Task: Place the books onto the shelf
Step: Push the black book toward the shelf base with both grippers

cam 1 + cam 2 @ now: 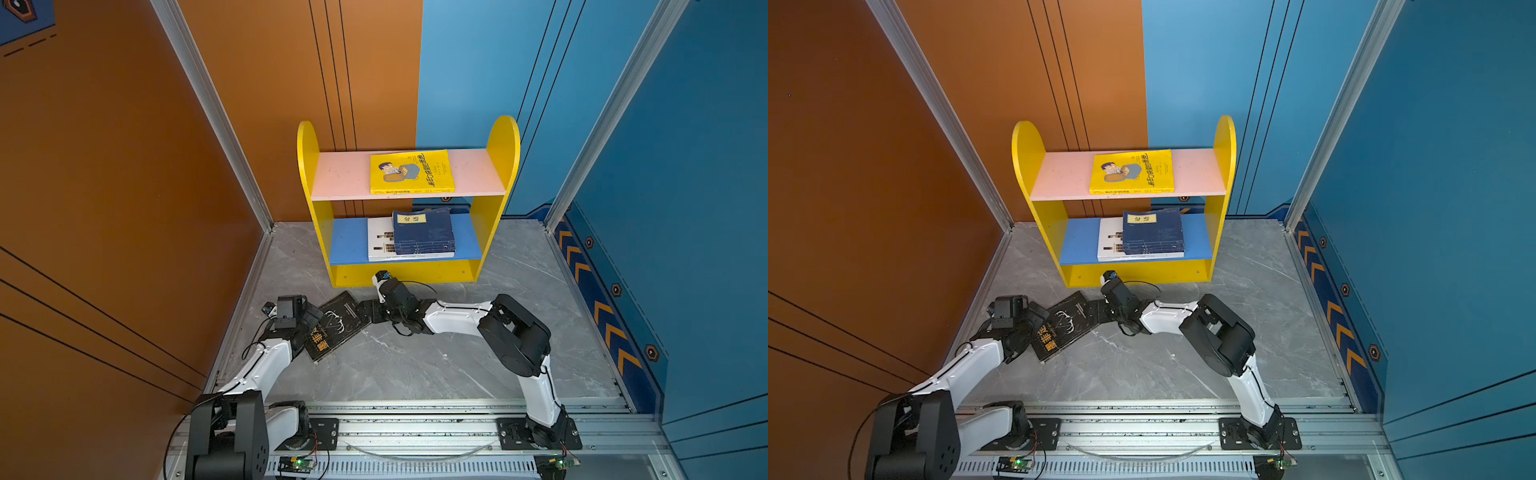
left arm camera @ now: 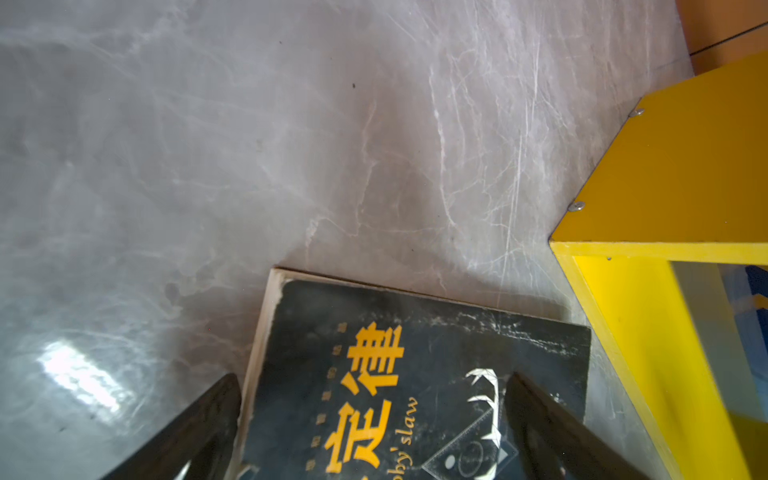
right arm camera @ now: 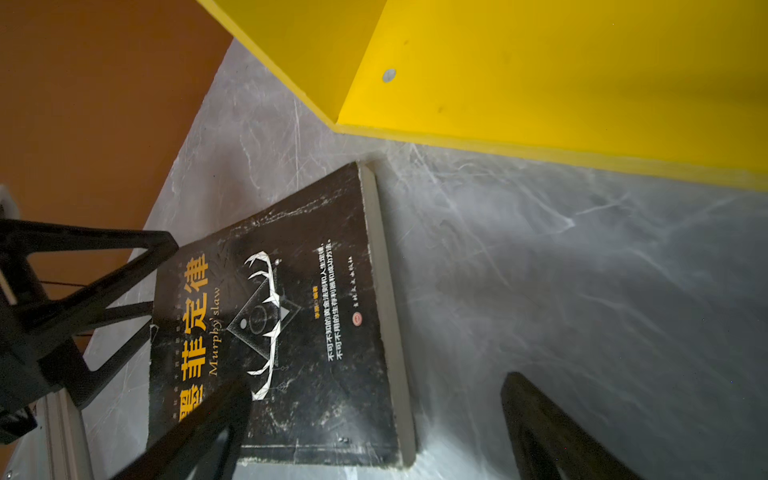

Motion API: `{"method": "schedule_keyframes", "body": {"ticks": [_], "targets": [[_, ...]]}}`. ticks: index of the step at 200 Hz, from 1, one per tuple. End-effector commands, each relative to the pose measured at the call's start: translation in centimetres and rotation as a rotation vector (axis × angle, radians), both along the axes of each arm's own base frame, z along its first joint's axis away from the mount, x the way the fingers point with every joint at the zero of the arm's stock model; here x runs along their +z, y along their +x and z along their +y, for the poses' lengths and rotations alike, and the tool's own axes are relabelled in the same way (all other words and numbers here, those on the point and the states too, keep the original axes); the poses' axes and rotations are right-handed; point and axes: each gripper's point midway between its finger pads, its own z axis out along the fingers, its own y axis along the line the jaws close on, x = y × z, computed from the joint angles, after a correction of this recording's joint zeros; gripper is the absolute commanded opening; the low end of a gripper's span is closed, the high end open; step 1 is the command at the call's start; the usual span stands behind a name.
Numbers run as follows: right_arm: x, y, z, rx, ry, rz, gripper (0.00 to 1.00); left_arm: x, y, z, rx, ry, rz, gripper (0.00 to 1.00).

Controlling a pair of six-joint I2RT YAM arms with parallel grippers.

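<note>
The black book (image 1: 336,326) lay flat on the worktop (image 1: 415,365) just in front of the shelf (image 1: 405,274), towards its left end. Both released: left end effector (image 2: 374,378) and right end effector (image 3: 378,381), each straddling a book edge. On the shelf: yellow book (image 1: 411,171), navy books (image 1: 424,230)

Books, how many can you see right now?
4 clearly: yellow book on the pink board, navy book atop white book on the blue board, black book on the floor. More navy ones may hide beneath.
</note>
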Motion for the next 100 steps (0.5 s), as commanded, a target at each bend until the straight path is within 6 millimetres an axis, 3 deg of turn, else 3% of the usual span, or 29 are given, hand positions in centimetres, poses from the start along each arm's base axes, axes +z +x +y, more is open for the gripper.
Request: {"method": "schedule_keyframes", "body": {"ticks": [1, 53, 100], "targets": [[-0.3, -0.7, 1.4, 0.07, 0.008, 0.019, 0.94, -0.6, 0.0, -0.6, -0.042, -0.027, 0.0, 1.0], [-2.1, -3.2, 3.6, 0.198, -0.047, 0.075, 0.9, -0.5, 0.9, -1.6, -0.106, -0.053, -0.012, 0.99], [-2.4, -6.1, 2.8, 0.289, -0.134, 0.091, 0.88, -1.3, 1.8, -4.3, -0.207, -0.117, -0.004, 0.98]]}}
